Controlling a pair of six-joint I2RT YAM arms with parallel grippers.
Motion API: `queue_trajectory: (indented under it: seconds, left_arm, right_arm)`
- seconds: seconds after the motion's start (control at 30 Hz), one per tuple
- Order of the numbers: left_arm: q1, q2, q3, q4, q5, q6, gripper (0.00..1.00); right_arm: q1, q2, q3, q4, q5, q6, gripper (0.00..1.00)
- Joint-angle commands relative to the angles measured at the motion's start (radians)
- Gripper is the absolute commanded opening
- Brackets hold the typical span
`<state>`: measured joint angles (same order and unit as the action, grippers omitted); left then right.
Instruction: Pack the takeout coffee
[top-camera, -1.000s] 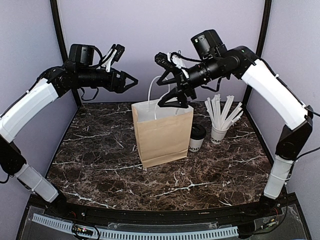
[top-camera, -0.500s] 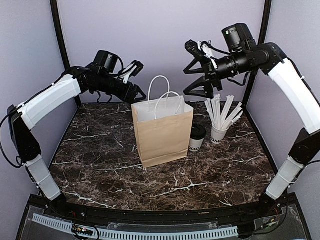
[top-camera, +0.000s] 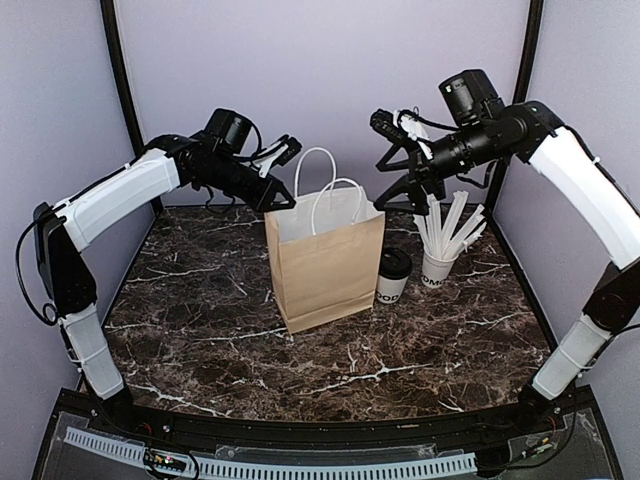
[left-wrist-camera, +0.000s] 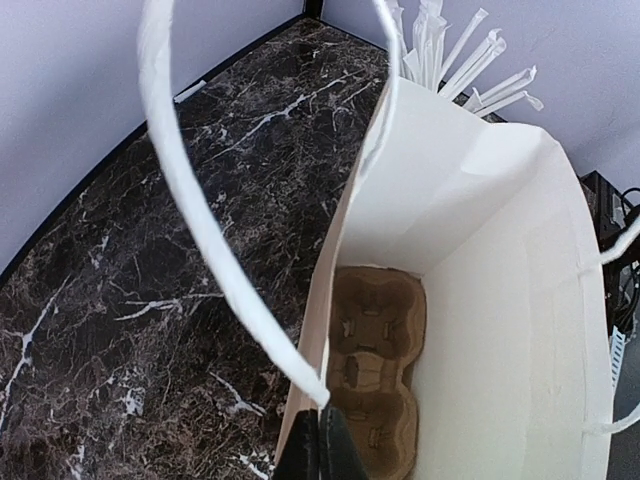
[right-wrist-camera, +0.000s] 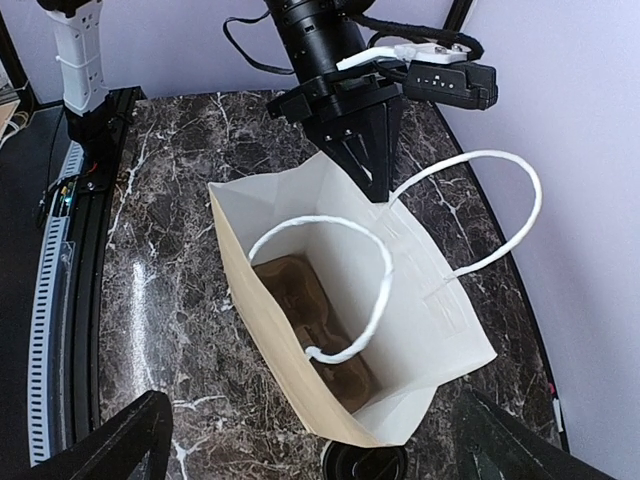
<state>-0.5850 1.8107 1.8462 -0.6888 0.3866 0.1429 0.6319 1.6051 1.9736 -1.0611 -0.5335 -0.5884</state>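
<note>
Takeout coffee (top-camera: 394, 274): standing upright on marble table (top-camera: 200, 320), just beside paper bag (top-camera: 325, 265). Right gripper (top-camera: 386, 186): hovering above, spreading wide, holding nothing. Left gripper (top-camera: 288, 202): fingers pressing together, tips touching the bag's rim.

The takeout coffee (top-camera: 393, 277) — white, black-lidded — stands upright, just beside the paper bag (top-camera: 325, 270).

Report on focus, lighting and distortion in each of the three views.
Top external: even, soft light, all sharp, including the paper bag. Left wrist: the near bag handle looms large and soft, and the cup carrier lies in shade. Right wrist: its own fingers are dark blurs at the bottom corners.
</note>
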Motion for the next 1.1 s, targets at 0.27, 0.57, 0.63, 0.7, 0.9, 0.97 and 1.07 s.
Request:
queue_trajectory:
  seconds: [0.27,0.57,0.63,0.7,0.9,0.97,1.07]
  left_arm:
    - [-0.154,-0.308,-0.199,-0.039,-0.346,0.251,0.00]
    - [-0.278,-0.587,-0.514,0.076,-0.518,0.345,0.00]
    - [-0.331,-0.621,-0.556,0.089,-0.585,0.381,0.00]
    - [-0.391,-0.653,-0.606,0.111,-0.676,0.408,0.00]
    - [-0.571,-0.704,-0.704,0.190,-0.916,0.447,0.00]
    - [-0.634,-0.721,-0.733,0.257,-0.986,0.449,0.00]
    - [-0.754,-0.731,-0.791,0.346,-1.076,0.469,0.00]
  right_arm:
    - [-0.052,-0.037,-0.154,0.097,0.073,-0.022,0.99]
    - [-0.063,0.010,-0.321,0.131,0.255,-0.114,0.99]
    - [-0.063,0.023,-0.334,0.131,0.289,-0.136,0.99]
    - [-0.063,0.036,-0.342,0.131,0.311,-0.145,0.97]
    - [-0.063,0.061,-0.352,0.138,0.355,-0.148,0.94]
    - [-0.064,0.063,-0.356,0.139,0.364,-0.138,0.94]
    - [-0.063,0.066,-0.359,0.132,0.381,-0.126,0.94]
